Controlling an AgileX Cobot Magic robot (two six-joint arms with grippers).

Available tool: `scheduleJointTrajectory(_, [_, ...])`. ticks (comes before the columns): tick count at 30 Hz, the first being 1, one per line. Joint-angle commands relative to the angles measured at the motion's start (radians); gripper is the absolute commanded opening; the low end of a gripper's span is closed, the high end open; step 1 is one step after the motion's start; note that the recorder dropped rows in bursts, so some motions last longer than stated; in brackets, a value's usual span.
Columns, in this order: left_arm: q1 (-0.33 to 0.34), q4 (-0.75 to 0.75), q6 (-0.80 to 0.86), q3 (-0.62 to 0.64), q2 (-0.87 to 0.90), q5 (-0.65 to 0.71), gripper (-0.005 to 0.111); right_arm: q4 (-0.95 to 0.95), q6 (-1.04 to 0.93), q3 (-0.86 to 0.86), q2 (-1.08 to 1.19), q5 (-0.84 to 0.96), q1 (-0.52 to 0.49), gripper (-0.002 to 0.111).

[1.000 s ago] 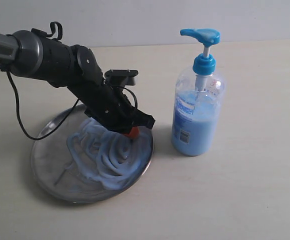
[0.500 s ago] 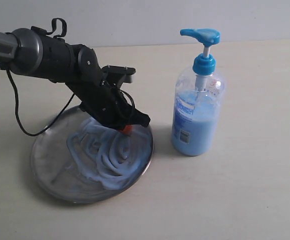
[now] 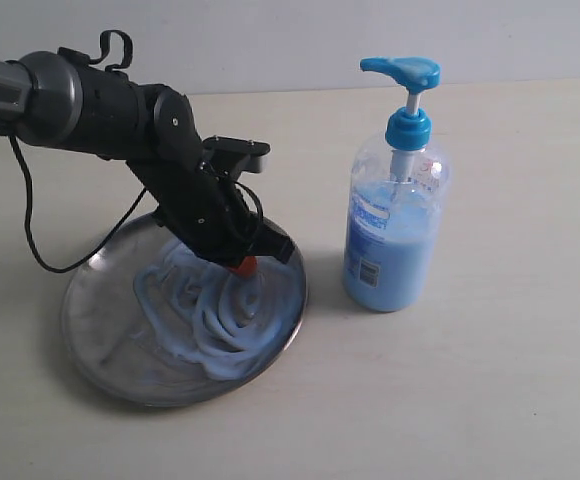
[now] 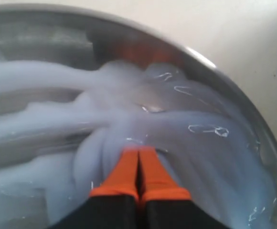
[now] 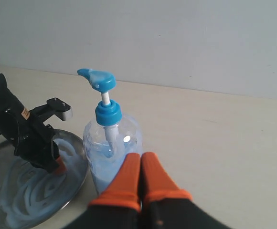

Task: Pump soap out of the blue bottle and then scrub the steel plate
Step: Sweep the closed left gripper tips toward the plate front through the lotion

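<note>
The steel plate [image 3: 95,345] lies left of the blue bottle [image 3: 390,240] in my exterior view. My left gripper [image 3: 248,264] has slid back through the soap [image 3: 220,320], so scrubbing continues. Left wrist: tips pressed together, holding nothing. Right wrist: the right gripper [image 5: 141,160] is closed and empty, high above the table.

A pale beige table [image 3: 490,380] carries the steel plate [image 3: 90,330] and, just beside it, the blue bottle [image 3: 395,225].
</note>
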Motion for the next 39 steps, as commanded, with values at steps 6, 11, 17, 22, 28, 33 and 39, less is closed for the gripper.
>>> scheduleJointTrajectory(6, [0.001,0.044,-0.001,0.024,0.037,0.129,0.0,-0.006,-0.007,0.009,-0.005,-0.016,-0.002,0.0])
scheduleJointTrajectory(11, [0.001,0.039,0.001,0.024,0.037,0.144,0.0,-0.006,-0.007,0.009,-0.005,-0.016,-0.002,0.0])
scheduleJointTrajectory(17, [-0.001,-0.007,0.065,0.024,0.037,0.171,0.0,-0.003,-0.007,0.009,-0.005,-0.016,-0.002,0.0])
scheduleJointTrajectory(22, [-0.001,-0.112,0.137,0.024,0.037,0.17,0.0,-0.003,-0.007,0.009,-0.005,-0.016,-0.002,0.0])
scheduleJointTrajectory(28, [-0.001,-0.211,0.207,0.024,0.037,0.159,0.0,-0.001,-0.007,0.009,-0.005,-0.016,-0.002,0.0])
scheduleJointTrajectory(33, [-0.001,-0.241,0.213,0.024,0.037,0.119,0.0,-0.001,-0.007,0.009,-0.005,-0.016,-0.002,0.0])
scheduleJointTrajectory(39, [-0.001,-0.273,0.213,0.024,0.037,0.057,0.0,-0.001,-0.007,0.009,-0.005,-0.016,-0.002,0.0])
